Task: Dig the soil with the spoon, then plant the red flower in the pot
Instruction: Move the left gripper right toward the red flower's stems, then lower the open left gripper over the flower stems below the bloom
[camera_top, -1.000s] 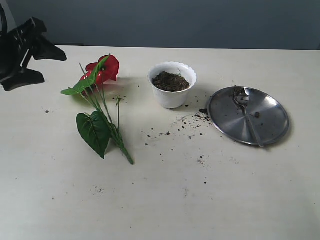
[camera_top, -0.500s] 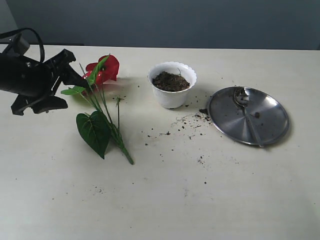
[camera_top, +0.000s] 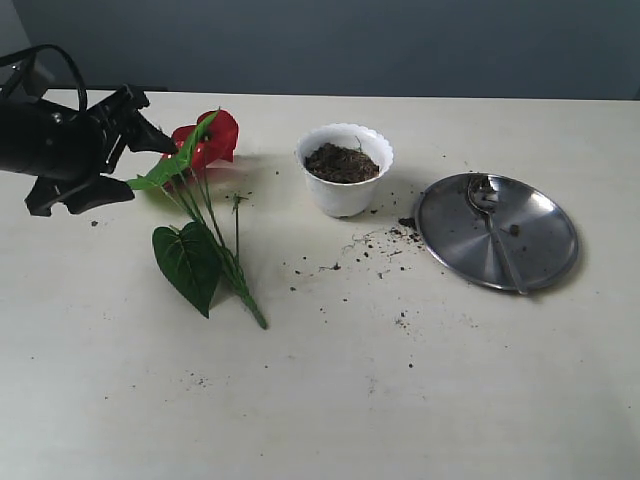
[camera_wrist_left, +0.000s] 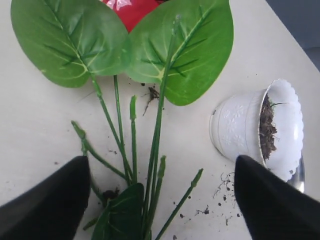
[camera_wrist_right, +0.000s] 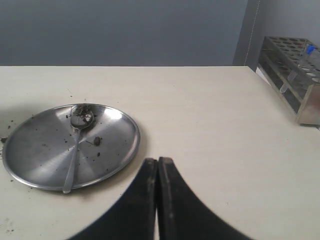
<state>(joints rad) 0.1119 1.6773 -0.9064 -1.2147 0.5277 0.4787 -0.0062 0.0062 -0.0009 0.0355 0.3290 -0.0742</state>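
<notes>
hovering wide open, the left tool faces the red artificial flower, which lies flat on the surface beside the small white scalloped plastic pot. its thin green stems run between the fingers, crosswise to their closing. the shut right tool sits beyond the pot.

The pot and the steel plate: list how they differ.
The pot is white, cup-shaped with a scalloped rim; the steel plate is shiny grey, flat and smooth-edged. The pot holds a heap of soil; the steel plate carries the spoon and only a few specks. The pot is tall and narrow; the steel plate low and wide. Both stand upright on the table.
</notes>
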